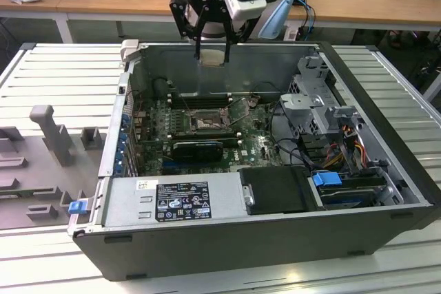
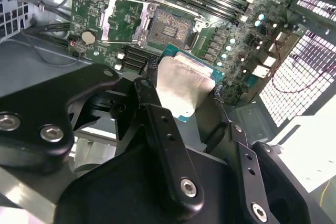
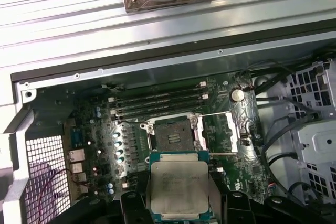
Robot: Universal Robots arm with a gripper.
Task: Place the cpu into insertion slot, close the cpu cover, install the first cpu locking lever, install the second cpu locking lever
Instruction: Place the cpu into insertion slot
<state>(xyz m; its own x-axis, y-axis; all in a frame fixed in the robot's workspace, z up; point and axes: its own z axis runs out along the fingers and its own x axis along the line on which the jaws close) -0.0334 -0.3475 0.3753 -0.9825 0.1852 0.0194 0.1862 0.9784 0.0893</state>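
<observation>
A robot arm's gripper [image 1: 211, 53] hangs over the inside of an open computer case [image 1: 275, 239], which lies on a slatted counter [image 1: 62, 80]. Its jaws are clenched on the cpu [image 3: 178, 184], pinching the chip by two opposite edges and holding it flat, silvery face up. In the exterior view the chip hangs well above the green motherboard [image 1: 255, 146].

The insertion slot [image 3: 175, 134] sits bare below, its dark centre exposed in both wrist views. The cpu cover [image 2: 107, 19] stands swung open just beside the slot (so nothing appears to bar the way down).

The step in hand looks to be the first one, seating the chip, with the cover and both levers not yet dealt with. Doing it well would seem to depend on three things: squaring the chip's edges to the silver rim of the slot, keeping it level all the way down, and letting it settle into the slot without pressing. A tilted or off-centre arrival could catch a corner on the rim or harm the fine contacts. The chip's proper corner orientation cannot be judged from these views.
</observation>
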